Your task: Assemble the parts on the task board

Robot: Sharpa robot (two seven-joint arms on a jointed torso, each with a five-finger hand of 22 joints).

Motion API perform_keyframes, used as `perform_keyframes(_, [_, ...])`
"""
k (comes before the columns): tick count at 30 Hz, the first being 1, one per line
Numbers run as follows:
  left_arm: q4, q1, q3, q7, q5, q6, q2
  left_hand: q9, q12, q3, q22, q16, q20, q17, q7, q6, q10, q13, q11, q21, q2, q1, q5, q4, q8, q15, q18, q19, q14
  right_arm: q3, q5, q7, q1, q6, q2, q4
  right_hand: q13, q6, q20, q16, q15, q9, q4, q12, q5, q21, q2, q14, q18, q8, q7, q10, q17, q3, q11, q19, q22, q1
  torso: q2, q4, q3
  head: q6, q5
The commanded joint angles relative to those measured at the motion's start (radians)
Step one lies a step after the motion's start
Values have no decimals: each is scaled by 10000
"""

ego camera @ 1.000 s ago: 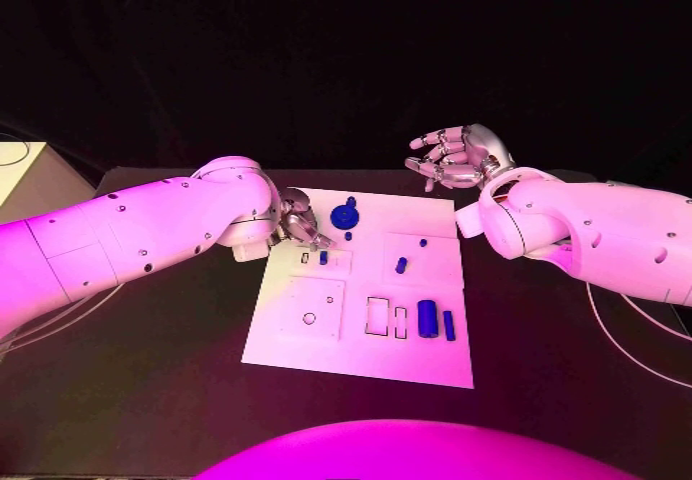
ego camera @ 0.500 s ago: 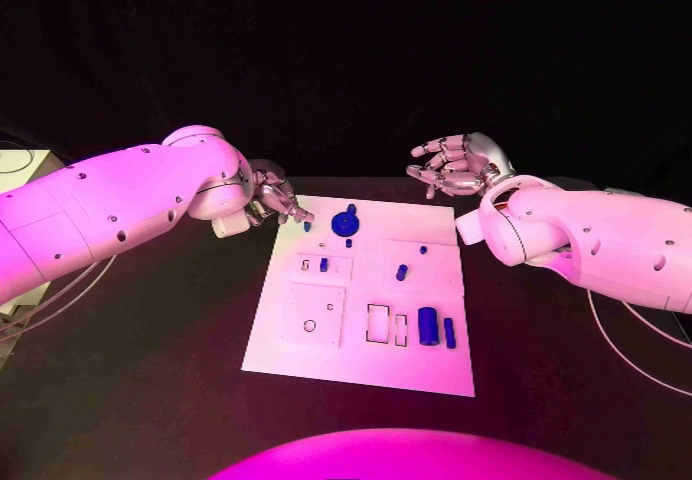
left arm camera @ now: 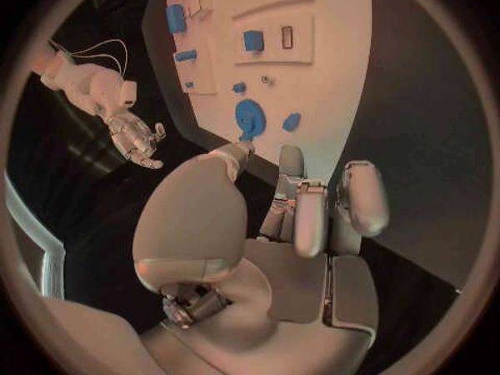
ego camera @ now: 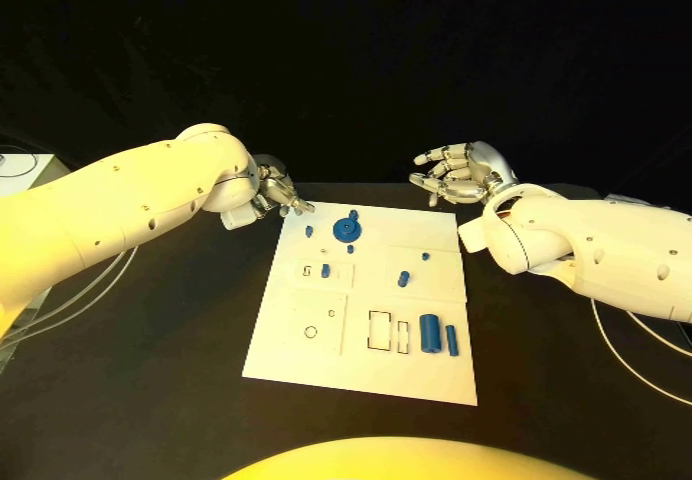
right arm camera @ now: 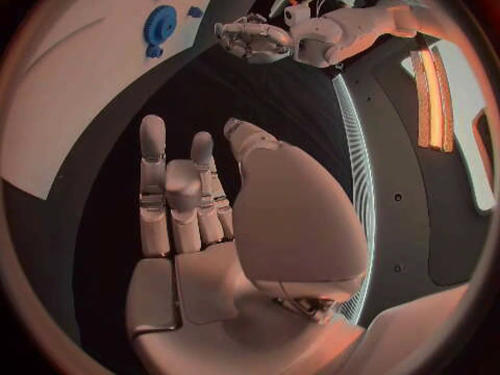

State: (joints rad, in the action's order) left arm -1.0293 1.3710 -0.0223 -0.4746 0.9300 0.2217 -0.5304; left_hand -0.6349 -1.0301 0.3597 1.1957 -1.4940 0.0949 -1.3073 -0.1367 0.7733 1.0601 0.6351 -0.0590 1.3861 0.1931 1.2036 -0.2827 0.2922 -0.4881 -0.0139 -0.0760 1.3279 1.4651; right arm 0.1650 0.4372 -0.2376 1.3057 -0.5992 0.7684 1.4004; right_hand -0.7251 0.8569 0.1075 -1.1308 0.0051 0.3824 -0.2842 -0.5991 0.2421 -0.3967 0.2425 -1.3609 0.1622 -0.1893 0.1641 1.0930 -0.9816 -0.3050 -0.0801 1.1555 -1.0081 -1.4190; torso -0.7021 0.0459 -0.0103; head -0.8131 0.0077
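The white task board [ego camera: 433, 375] lies in the middle of the black table. A blue gear [ego camera: 346, 228] stands near its far edge, with a small blue piece [ego camera: 309, 230] beside it. More blue parts sit lower on the board: a short peg [ego camera: 326, 270], another [ego camera: 404, 278], a thick cylinder [ego camera: 428, 333] and a thin bar [ego camera: 451, 340]. My left hand [ego camera: 274, 195] hovers just off the board's far left corner, fingers apart, holding nothing. My right hand [ego camera: 454, 172] is raised beyond the far right corner, fingers spread and empty. The left wrist view shows the gear [left arm camera: 249, 118] past my fingers [left arm camera: 311, 217].
Recessed outlines on the board include a ring [ego camera: 310, 330] and two rectangular slots [ego camera: 378, 330]. Black table surface surrounds the board [right arm camera: 73, 100] on all sides. A pale box edge [ego camera: 22, 165] and cables lie at the far left.
My left hand has drawn back from beside the gear to off the board's far left corner. The right hand has barely moved. The camera has shifted slightly.
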Motion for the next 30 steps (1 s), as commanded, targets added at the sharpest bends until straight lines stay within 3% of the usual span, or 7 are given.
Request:
perform_keyframes(1, [323, 15, -49, 246, 303, 458, 209, 22, -58, -61, 15, -51, 3, -1308, -10, 87, 52, 6, 11, 45, 11, -130, 55, 1, -80, 62, -73, 94, 595, -1, 74, -117, -4, 83, 18, 50, 9, -62, 28, 68, -12, 10, -5, 51, 47, 64, -24, 90, 197, -57, -9, 3, 8, 53, 37, 73, 8, 80, -51, -25, -10, 27, 37])
perform_keyframes(7, [878, -1, -166, 289, 382, 695, 558, 42, -63, -102, 30, -69, -2, -1337, -1, 102, 50, -2, 18, 53, 18, -172, 71, -5, -96, 56, -71, 104, 607, -2, 74, -115, 0, 70, 47, 97, 9, -62, 28, 68, -12, 10, -5, 51, 47, 64, -24, 90, 197, -57, -9, 3, 8, 53, 37, 73, 8, 80, -130, -43, -21, 66, 52])
perform_keyframes(14, [1214, -9, -229, 343, 495, 969, 737, 124, -109, -307, 86, -102, -15, -1386, 17, 102, 66, 14, 31, 83, 87, -343, 102, -4, -132, 44, -59, 137, 624, -2, 74, -112, 6, 59, 62, 122, 9, -62, 28, 68, -12, 10, -5, 51, 47, 64, -24, 90, 197, -57, -9, 3, 8, 53, 37, 73, 8, 80, -186, -72, -20, 93, 74])
perform_keyframes(30, [1390, -26, -303, 414, 515, 1467, 888, 241, -223, -547, 243, -188, -24, -1527, 71, 236, 155, 115, 71, 164, 55, -471, 176, -8, -210, 16, -26, 225, 675, -2, 74, -114, 10, 54, 45, 122, 9, -62, 28, 68, -12, 10, -5, 51, 47, 64, -24, 90, 197, -57, -9, 3, 8, 53, 37, 73, 8, 80, -152, -54, -19, 16, 21])
